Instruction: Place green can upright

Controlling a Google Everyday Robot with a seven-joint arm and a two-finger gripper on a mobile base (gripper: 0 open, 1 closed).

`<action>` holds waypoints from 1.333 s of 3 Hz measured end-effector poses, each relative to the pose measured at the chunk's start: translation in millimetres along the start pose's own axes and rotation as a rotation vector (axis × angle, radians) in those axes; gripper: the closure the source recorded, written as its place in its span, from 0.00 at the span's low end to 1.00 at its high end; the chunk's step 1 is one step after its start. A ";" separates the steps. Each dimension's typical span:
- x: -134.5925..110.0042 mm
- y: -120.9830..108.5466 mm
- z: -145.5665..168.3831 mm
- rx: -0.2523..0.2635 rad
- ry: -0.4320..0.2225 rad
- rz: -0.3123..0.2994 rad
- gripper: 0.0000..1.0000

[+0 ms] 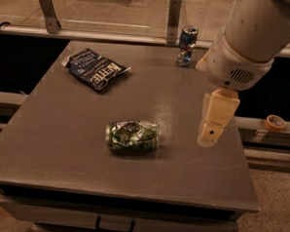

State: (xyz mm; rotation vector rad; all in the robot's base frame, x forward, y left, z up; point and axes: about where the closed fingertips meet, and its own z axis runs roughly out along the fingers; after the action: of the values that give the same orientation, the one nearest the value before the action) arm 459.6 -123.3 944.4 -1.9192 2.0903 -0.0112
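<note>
My gripper (213,119) is hanging over the table's (60,147) right side, and it's spread fully open. The green can (132,136) is lying sideways mid-table, left of it, not touching.

My gripper (208,135) hangs over the right side of the grey bench (60,147). Far left on the bench lies a dark blue chip bag (95,69), flat and crumpled. A slim blue can (186,46) stands upright at the far edge, right of centre. Off the bench to the right, an orange tape roll (274,123) sits on a ledge.
</note>
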 end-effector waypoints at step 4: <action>-103.0 53.3 111.4 -0.186 0.025 -0.169 0.00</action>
State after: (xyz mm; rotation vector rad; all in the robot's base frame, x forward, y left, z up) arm 439.1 4.6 849.3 -2.2111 1.9997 0.1266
